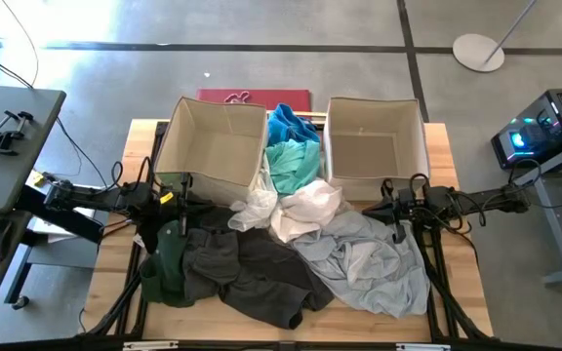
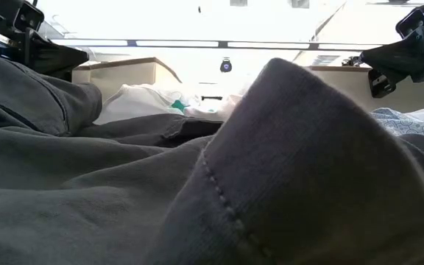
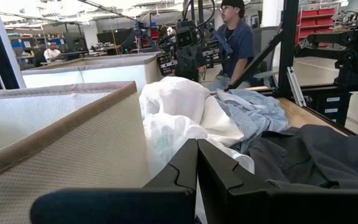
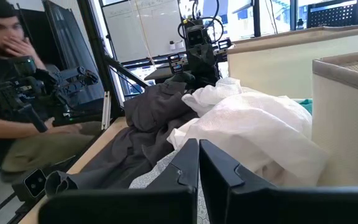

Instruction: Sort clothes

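Observation:
The clothes lie in a heap between and in front of two beige bins. There is a bright blue piece, a teal piece, white pieces, a pale grey garment, a charcoal garment and a dark green one. My left gripper is shut and empty, near the left bin's near wall, and faces the white pieces. My right gripper is shut and empty, near the right bin's near wall, and faces the white pieces.
The left bin and the right bin stand open at the table's far side. A red flat thing lies beyond the far edge. People sit beyond the table in both wrist views. Bare wood shows at the right edge.

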Controlling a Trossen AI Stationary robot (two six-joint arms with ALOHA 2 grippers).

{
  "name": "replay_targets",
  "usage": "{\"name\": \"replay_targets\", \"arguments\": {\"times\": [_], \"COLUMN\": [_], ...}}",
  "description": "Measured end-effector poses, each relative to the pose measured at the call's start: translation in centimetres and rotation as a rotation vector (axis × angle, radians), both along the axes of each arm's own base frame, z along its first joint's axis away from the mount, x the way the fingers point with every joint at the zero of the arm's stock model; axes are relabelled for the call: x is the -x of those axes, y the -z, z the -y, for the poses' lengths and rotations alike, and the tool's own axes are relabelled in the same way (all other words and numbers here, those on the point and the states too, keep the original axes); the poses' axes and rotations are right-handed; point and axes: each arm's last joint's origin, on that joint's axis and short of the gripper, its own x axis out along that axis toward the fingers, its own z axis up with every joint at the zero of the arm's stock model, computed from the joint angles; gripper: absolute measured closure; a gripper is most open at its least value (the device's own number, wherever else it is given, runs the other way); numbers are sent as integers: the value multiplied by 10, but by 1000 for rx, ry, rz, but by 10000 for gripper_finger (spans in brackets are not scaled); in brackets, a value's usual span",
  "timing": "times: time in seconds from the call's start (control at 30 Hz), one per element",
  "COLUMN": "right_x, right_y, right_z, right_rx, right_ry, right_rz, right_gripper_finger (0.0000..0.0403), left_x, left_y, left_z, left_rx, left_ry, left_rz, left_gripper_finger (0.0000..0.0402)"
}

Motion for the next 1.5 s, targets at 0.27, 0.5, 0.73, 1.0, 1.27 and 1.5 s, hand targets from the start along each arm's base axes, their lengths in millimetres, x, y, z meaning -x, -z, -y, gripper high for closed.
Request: {"name": "replay_targets", "arguments": {"times": [0.27, 0.5, 0.73, 1.0, 1.27, 1.5], "right_x": [0, 0, 0, 0, 0, 0], "right_y": [0, 0, 0, 0, 0, 0], "right_z": [0, 0, 0, 0, 0, 0], "right_rx": [0, 0, 0, 0, 0, 0], "right_ry": [0, 0, 0, 0, 0, 0], "right_rz": [0, 0, -1, 0, 0, 0], "right_gripper_finger": [402, 402, 402, 402, 402, 402], "left_x": [0, 0, 0, 0, 5, -1], "left_y": [0, 0, 0, -5, -32, -43], "left_z": [0, 0, 0, 0, 0, 7], "left_rx": [0, 0, 0, 78, 203, 183], "left_ry": [0, 0, 0, 2, 47, 85], "left_rz": [0, 0, 0, 58, 340, 372], "left_gripper_finger": [399, 399, 399, 399, 399, 401]}}
